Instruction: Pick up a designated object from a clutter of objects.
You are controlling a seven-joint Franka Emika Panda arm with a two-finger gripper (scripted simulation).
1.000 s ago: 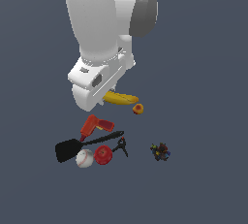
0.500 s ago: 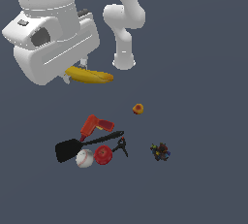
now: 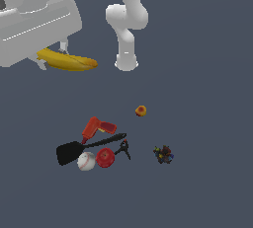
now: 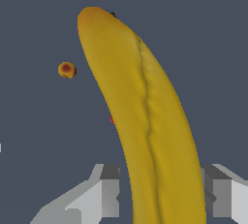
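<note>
End effector [image 4: 162,196] clamps the banana [image 3: 69,61] aloft (clutter [image 3: 96,148] well apart below).

The banana [image 4: 150,121] has a smooth, faintly waxy yellow skin with a shallow crease along its length and a duller orange-brown tip, and the jaws either side of it look like matt grey and white plastic. The arm's casing [image 3: 37,22] is smooth, softly glossy white, while the counter [image 3: 207,74] is a flat, matt blue-grey with no texture. The drill [image 3: 96,128] looks like shiny red plastic, the spatula [image 3: 74,149] matt black, the apple [image 3: 105,157] glossy red.
</note>
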